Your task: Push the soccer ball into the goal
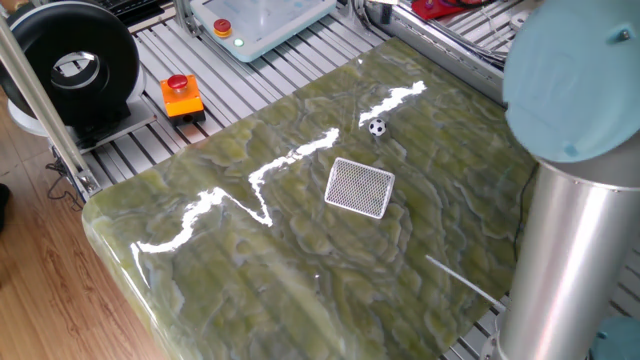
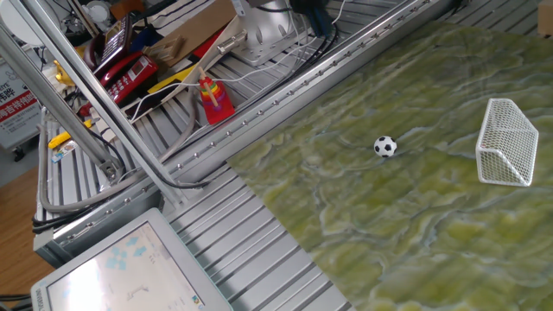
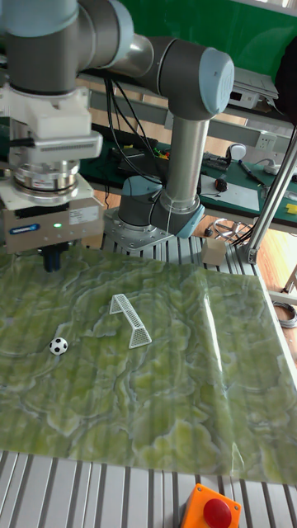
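The soccer ball (image 1: pixel 376 127) (image 2: pixel 385 146) (image 3: pixel 58 346) is tiny, white with black patches, and rests on the green marbled table (image 1: pixel 300 260). The goal (image 1: pixel 360 187) (image 2: pixel 505 142) (image 3: pixel 130 318), a small white frame with grey mesh, stands a short way from the ball. In the tall fixed view my gripper (image 3: pixel 51 261) hangs at the table's far left, behind the ball and apart from it. Its dark fingers show as a single stub, shut on nothing. The other fixed view catches it as a dark blur (image 2: pixel 314 12) at the top edge. One fixed view shows just its fingertips at the top edge.
The arm's thick silver column (image 1: pixel 575 230) fills the right of one fixed view. An orange box with a red button (image 1: pixel 180 95) (image 3: pixel 210 507) sits off the mat. A red bottle (image 2: pixel 214 99) and cables lie along the rail, near a white screen (image 2: pixel 121 268).
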Motion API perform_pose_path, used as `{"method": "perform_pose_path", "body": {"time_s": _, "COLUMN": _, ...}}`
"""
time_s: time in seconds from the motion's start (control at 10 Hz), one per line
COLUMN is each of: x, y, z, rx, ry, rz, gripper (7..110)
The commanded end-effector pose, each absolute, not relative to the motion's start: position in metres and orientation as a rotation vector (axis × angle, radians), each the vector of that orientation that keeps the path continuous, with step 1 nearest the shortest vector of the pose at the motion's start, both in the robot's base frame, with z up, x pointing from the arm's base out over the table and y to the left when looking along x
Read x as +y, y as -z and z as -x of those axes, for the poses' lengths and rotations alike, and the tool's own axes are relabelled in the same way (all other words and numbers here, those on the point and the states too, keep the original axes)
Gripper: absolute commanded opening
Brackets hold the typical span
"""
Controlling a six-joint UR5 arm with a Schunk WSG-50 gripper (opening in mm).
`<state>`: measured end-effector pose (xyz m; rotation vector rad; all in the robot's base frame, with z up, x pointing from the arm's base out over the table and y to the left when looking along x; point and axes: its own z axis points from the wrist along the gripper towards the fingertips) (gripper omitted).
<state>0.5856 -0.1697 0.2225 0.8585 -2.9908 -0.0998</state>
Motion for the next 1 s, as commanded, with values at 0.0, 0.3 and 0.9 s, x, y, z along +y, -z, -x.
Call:
{"method": "perform_pose_path", "body": {"time_s": 0.0, "x": -0.196, "y": -0.217, "z": -0.583, "rx": -3.015, "ry": 0.064, "rz": -0.836, "gripper": 7}}
{"method": "perform_pose_path", "body": {"time_s": 0.3, "x": -0.185, "y": -0.185, "z": -0.596, "rx": -3.02, "ry": -0.08, "rz": -0.752, "gripper": 7}}
{"method": "perform_pose_path", "body": {"time_s": 0.9, "x": -0.158, "y": -0.156, "z": -0.579, "rx": -3.046, "ry": -0.002, "rz": -0.732, "gripper": 7}}
